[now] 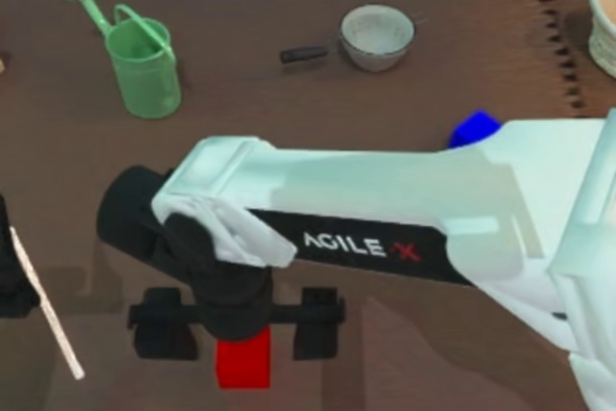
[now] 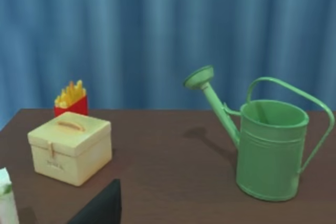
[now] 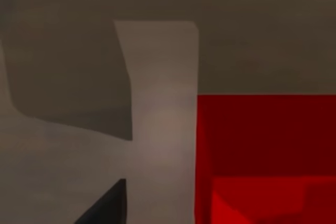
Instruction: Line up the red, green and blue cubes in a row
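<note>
Red cube (image 1: 243,361): seen at the near edge of the table, directly under the right gripper (image 1: 238,322); it fills much of the right wrist view (image 3: 265,150).
Right gripper: reached in from the right across the table; the fingers are spread, not pinching the red cube.
Left arm: parked at the left edge (image 1: 12,267); its claw state cannot be told.
Blue cube (image 1: 474,128): partly hidden behind the right arm, right of centre.
Green cube: not seen.
Watering can (image 1: 141,60): placed at far left.
Pan (image 1: 375,37): placed at far centre.
Cream box (image 2: 70,147), fries carton (image 2: 71,99): shown in the left wrist view.
</note>
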